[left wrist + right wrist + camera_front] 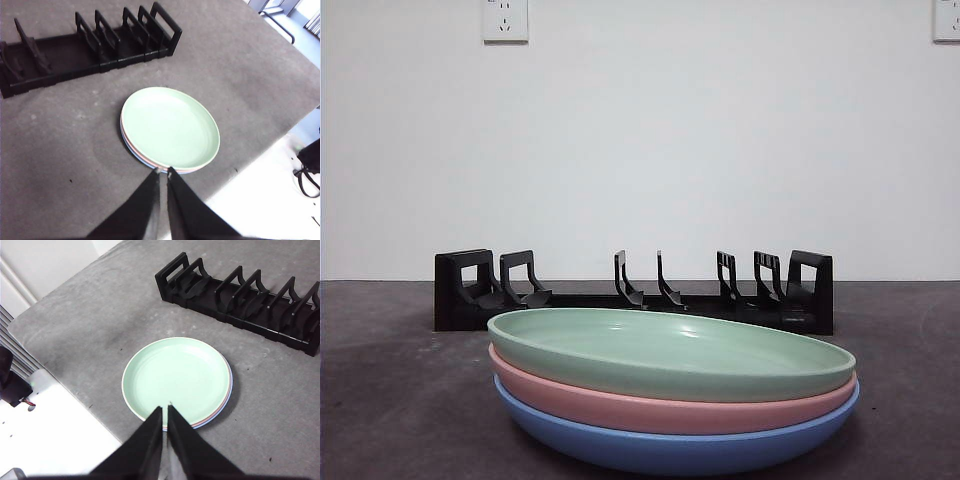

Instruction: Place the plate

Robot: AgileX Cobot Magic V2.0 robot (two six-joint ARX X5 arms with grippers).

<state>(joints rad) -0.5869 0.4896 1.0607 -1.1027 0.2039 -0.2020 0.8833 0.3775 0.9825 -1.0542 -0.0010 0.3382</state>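
A stack of three plates lies on the dark table: a green plate on top, a pink plate under it and a blue plate at the bottom. The green plate also shows in the left wrist view and the right wrist view. A black plate rack with upright dividers stands behind the stack, empty; it also shows in both wrist views. My left gripper is shut and empty, high above the stack's near rim. My right gripper is shut and empty, likewise above the rim.
The table's edge runs close beside the plates, with white floor beyond. A white wall with two sockets stands behind the rack. Bare grey table surface lies around the stack.
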